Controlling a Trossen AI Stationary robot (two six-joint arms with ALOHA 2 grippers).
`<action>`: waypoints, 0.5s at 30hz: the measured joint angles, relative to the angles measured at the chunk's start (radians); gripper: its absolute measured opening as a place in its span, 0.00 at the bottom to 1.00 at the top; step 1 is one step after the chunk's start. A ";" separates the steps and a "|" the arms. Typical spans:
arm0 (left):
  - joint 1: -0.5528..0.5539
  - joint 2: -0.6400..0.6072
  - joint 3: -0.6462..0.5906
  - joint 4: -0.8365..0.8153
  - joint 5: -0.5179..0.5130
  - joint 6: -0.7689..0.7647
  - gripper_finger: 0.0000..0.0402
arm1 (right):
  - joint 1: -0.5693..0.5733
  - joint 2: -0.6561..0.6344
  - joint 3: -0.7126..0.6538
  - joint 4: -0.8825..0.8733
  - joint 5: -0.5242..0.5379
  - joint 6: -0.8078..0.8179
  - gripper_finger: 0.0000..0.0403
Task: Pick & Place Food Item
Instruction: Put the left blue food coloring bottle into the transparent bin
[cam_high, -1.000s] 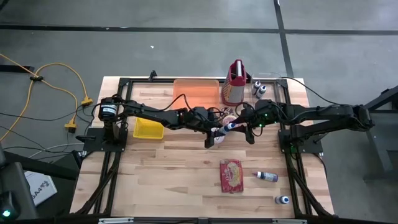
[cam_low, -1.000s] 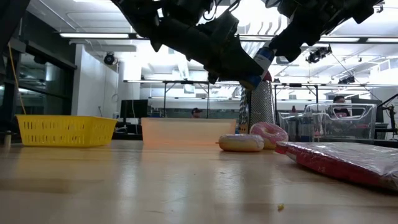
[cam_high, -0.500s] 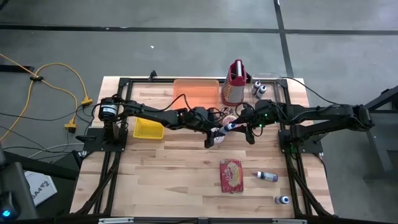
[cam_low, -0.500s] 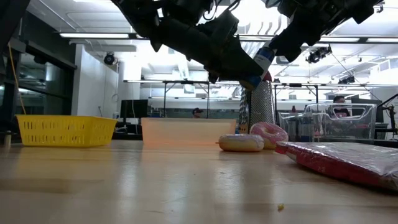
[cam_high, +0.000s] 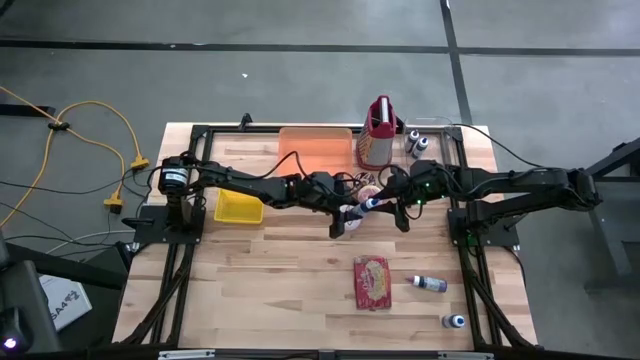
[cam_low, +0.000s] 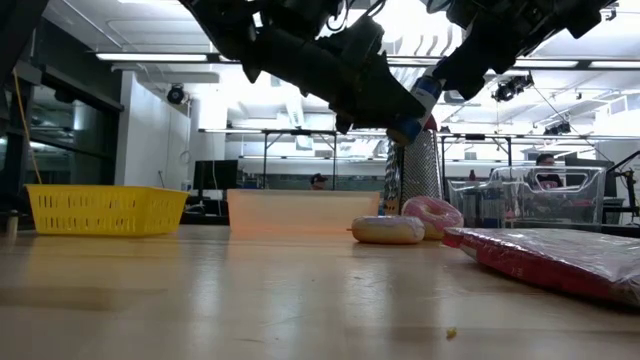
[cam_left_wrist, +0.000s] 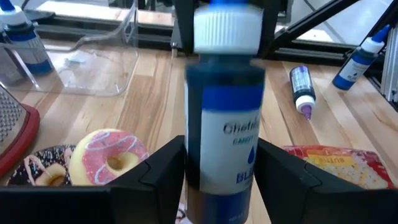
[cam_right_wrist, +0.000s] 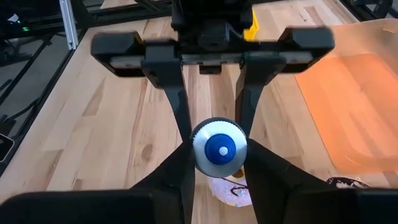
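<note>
A blue bottle (cam_high: 366, 203) with a white cap (cam_low: 427, 93) hangs in the air over the table's middle, between my two grippers. My left gripper (cam_left_wrist: 221, 186) comes from the table's left and is shut on the bottle's body. My right gripper (cam_right_wrist: 219, 169) comes from the right and is shut on the cap end. Below them a pink-iced donut (cam_left_wrist: 109, 162) lies tilted and a glazed donut (cam_low: 388, 230) lies flat on the table. A chocolate donut (cam_left_wrist: 37, 171) lies beside the pink one. My left gripper has the bottle's labelled body (cam_left_wrist: 205, 162) between its two fingers (cam_left_wrist: 165, 177), one on each side. The fingers cross the bottle, slanting down from the table's left. The bottle is clear of the table, its cap pointing away toward the right arm. My right gripper pinches the bottle's cap end (cam_right_wrist: 219, 148) between its two fingers (cam_right_wrist: 177, 180). They come slanting down from the table's right, along the bottle, so the cap faces back into the gripper. The bottle is lifted clear and tilted, cap end higher.
A yellow basket (cam_high: 238, 207) stands at the left and an orange tray (cam_high: 316, 148) at the back. A metal grater (cam_high: 377, 135) and small bottles (cam_high: 417, 142) stand at the back right. A red packet (cam_high: 371, 281) and two loose bottles (cam_high: 430, 284) lie toward the near right.
</note>
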 joint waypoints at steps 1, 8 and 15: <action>0.000 0.000 0.000 0.002 0.000 0.000 0.45 | 0.000 0.001 0.000 -0.001 0.000 0.001 0.26; 0.000 0.000 0.000 -0.003 0.000 0.000 0.46 | 0.000 0.001 0.000 -0.020 0.000 0.027 0.26; 0.000 0.000 0.000 0.031 0.009 0.003 0.46 | 0.000 0.000 0.000 -0.091 0.030 0.075 0.26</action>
